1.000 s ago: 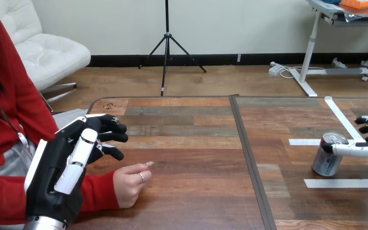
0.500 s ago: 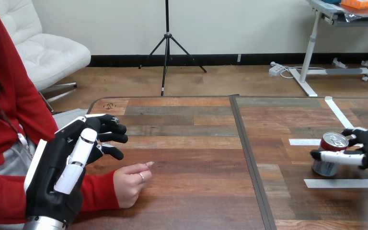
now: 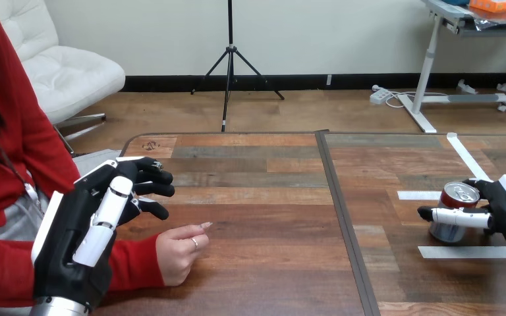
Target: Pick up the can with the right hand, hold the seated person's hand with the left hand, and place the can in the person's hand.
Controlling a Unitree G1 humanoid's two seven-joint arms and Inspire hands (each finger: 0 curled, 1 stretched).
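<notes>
A: Where was the can point(image 3: 459, 195)?

B: At the table's point(image 3: 270, 217) right side, among white tape strips point(image 3: 468, 251). The right hand point(image 3: 504, 204) was wrapped round it, its thumb point(image 3: 451, 216) lying across the front and its fingers behind.

A: Was it off the wood?

B: No, it stood on the table.

A: And the left hand point(image 3: 82, 240)?

B: It was at the near left, raised, with its fingers loosely spread and nothing in them. It was near the person's hand point(image 3: 179, 253) but apart from it.

A: What was that hand doing?

B: It rested on the table, loosely curled and holding nothing.
</notes>
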